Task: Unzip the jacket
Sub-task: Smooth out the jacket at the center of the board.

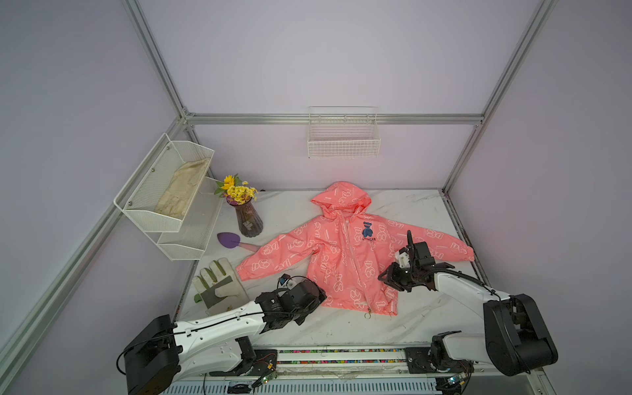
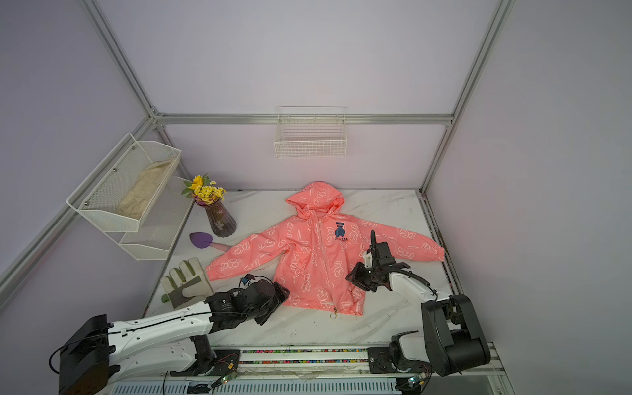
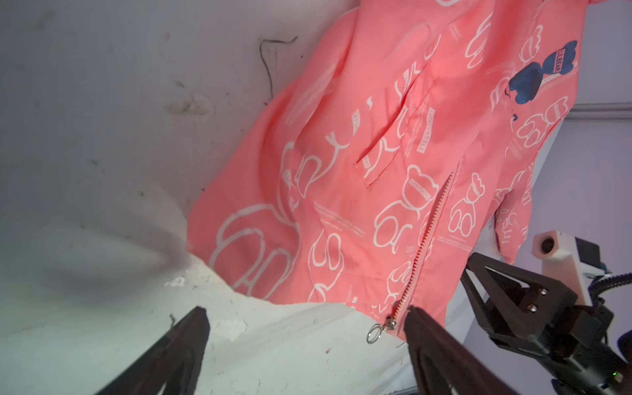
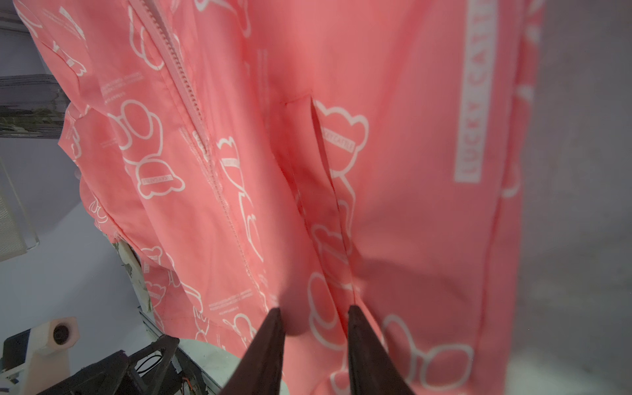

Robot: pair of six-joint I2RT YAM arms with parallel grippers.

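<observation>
Left end effector [image 3: 306,311], spread wide, brackets the ring pull [image 3: 373,333] at the hem of the jacket [image 1: 342,260], which lies flat, front up, mid-bench [image 1: 342,330], hood farthest. Right end effector [image 4: 313,307], narrowly parted, hovers over the lower front panel and visibly grips nothing. The slider looks fully down, so lift your left arm straight up, clear of the ring, to avoid snagging.

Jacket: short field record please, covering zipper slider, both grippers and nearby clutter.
garment: coral-pink hooded jacket with white bear print, flat on the marble table, hood away from the arms
zipper slider: metal slider with ring pull, at the bottom hem
left gripper: jaws wide open, one beside the slider, holding nothing
right gripper: jaws partly open over the fabric by a pocket slit; contact unclear
nearby: beige work glove on the table beside the left arm
</observation>
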